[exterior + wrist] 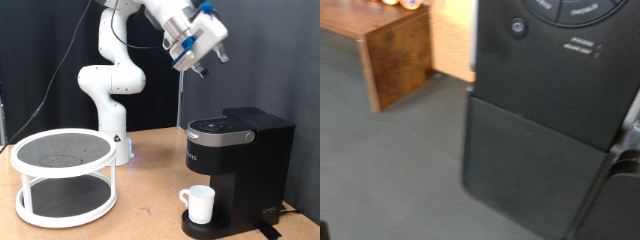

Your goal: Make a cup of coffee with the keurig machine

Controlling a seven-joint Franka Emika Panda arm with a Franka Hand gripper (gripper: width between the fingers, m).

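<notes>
The black keurig machine stands on the wooden table at the exterior view's right, its lid down. The white cup sits upright on the machine's round drip base, under the spout, handle towards the exterior view's left. My gripper hangs in the air well above the machine, tilted downward and slightly to the left of its top, touching nothing. The wrist view looks down on the machine's black top and back; my fingers do not show there.
A white two-tier round rack stands on the table at the exterior view's left, beside the robot's white base. In the wrist view the wooden table's edge and grey floor lie beyond the machine.
</notes>
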